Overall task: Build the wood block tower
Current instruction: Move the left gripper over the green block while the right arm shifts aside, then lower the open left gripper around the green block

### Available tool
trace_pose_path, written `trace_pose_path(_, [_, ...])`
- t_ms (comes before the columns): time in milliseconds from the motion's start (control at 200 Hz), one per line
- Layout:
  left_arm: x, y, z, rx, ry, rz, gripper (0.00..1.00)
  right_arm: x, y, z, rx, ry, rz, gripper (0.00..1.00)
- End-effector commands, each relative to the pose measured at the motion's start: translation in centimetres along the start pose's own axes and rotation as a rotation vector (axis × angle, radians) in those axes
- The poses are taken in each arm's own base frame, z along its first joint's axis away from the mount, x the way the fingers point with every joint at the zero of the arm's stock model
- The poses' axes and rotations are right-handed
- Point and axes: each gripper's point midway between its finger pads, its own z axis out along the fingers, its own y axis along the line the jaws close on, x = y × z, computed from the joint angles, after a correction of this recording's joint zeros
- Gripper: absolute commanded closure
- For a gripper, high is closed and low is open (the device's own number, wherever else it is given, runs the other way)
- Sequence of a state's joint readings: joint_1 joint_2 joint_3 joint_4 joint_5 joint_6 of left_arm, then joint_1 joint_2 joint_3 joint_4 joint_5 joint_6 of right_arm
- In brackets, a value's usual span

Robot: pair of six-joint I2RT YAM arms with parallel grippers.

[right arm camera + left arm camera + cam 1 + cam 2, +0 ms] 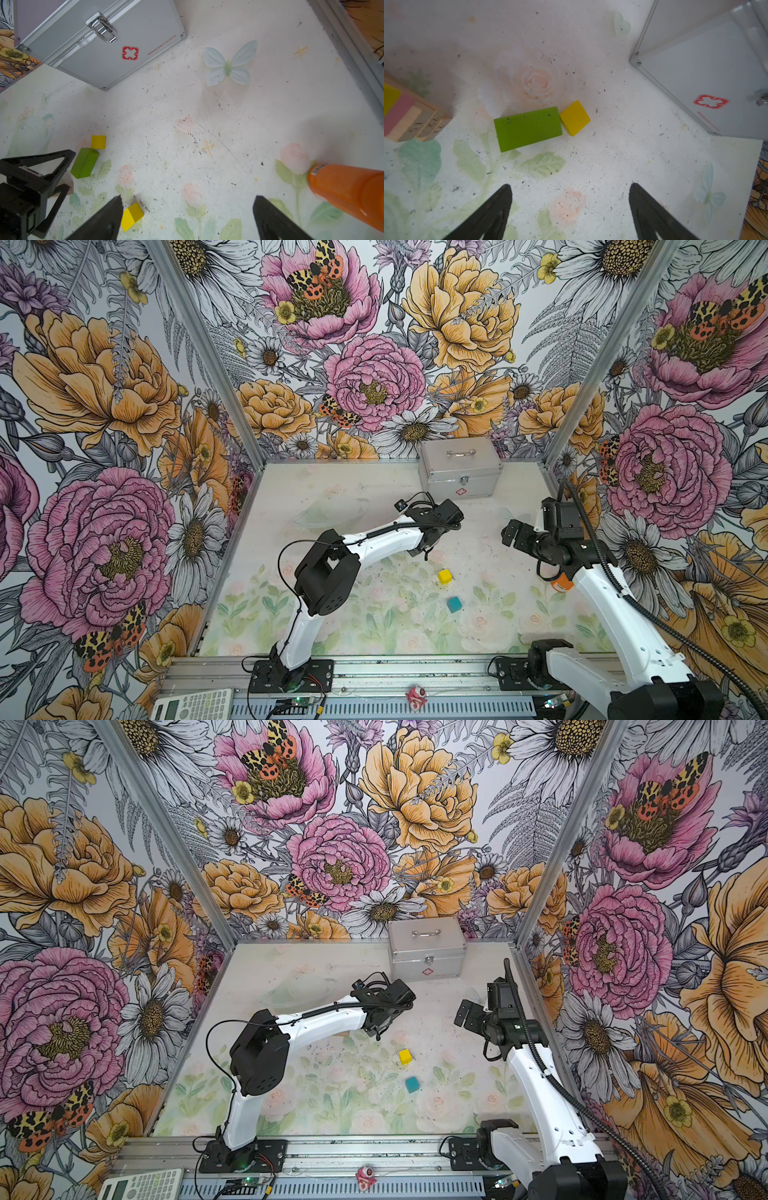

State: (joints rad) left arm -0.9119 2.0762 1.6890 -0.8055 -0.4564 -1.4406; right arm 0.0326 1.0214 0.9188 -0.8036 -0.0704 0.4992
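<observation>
In the left wrist view a green bar (528,128) lies flat on the table, with a yellow cube (575,117) touching one end. My left gripper (570,184) hangs open just short of them, nothing between its fingers. At that view's edge stands the tower (404,116): tan bars, then a pink slab and a yellow slab. In both top views the left arm hides the tower and the green bar. A second yellow cube (444,576) and a teal cube (454,604) lie loose mid-table. My right gripper (188,196) is open and empty, with that yellow cube (132,216) beside one finger.
A silver metal case (459,468) with a red cross stands at the back of the table. An orange bottle (349,191) lies under the right arm near the right wall. A calculator (193,704) sits on the front rail, off the table.
</observation>
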Motion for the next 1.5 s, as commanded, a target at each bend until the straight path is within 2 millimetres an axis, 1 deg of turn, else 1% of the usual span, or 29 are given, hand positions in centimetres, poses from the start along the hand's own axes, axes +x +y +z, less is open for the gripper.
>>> trace_pose_path(0, [-0.7, 1.3, 1.0, -0.05, -0.022, -0.023, 0.11, 0.0, 0.5, -0.2, -0.036, 0.002, 0.003, 0.0])
trace_pose_path(200, [-1.1, 2.5, 2.0, -0.084, -0.012, -0.023, 0.11, 0.3, 0.6, 0.2, -0.047, 0.016, 0.003, 0.0])
trace_pose_path(350, [-0.9, 3.3, 2.5, -0.104, 0.0, -0.02, 0.11, 0.9, 1.4, 0.5, -0.093, 0.043, 0.0, 0.0])
trace_pose_path(550, [-0.7, 3.2, 3.2, -0.112, 0.016, -0.013, 0.12, 0.9, 1.7, 0.6, -0.111, 0.05, -0.005, 0.0])
trace_pose_path(630, [-1.1, 3.2, 3.4, -0.113, 0.014, -0.012, 0.13, 0.9, 1.7, 0.6, -0.11, 0.051, -0.006, 0.0])
trace_pose_path(956, [-1.1, 3.8, 4.2, -0.132, 0.028, -0.009, 0.15, 0.9, 1.7, 1.0, -0.109, 0.055, -0.006, 0.0])
trace_pose_path(1061, [-0.9, 3.8, 4.5, -0.136, 0.039, -0.002, 0.18, 1.0, 1.6, 1.0, -0.108, 0.056, -0.005, 0.0])
trace_pose_path(1336, [-0.9, 3.8, 5.1, -0.143, 0.052, -0.004, 0.19, 1.0, 1.6, 1.1, -0.107, 0.059, -0.005, 0.0])
trace_pose_path(1496, [-1.0, 3.7, 5.1, -0.14, 0.053, -0.001, 0.22, 0.9, 1.6, 1.1, -0.105, 0.057, -0.005, 0.0])
